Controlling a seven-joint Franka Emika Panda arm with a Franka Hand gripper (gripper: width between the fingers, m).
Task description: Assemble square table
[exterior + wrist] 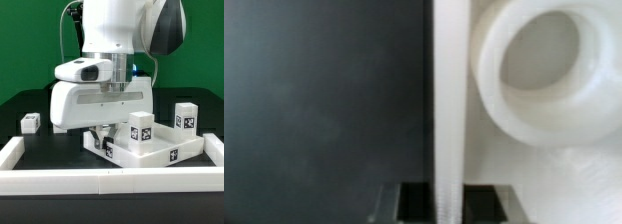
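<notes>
The square tabletop (150,152), a white slab with tags on its sides, lies at the front right against the white wall. My gripper (100,136) is down at the slab's edge on the exterior view's left. In the wrist view the slab's thin rim (446,100) runs between my two dark fingers (415,203), which sit tight against it on both sides; my gripper (448,198) is shut on this rim. A round raised corner socket (544,65) shows beside the rim. One tagged leg post (140,127) stands at the slab, another (185,114) behind it at the right.
A third small tagged leg post (29,122) lies on the black table at the exterior view's left. A low white wall (110,183) runs along the front and up both sides (12,150). The arm's white body hides the table's middle.
</notes>
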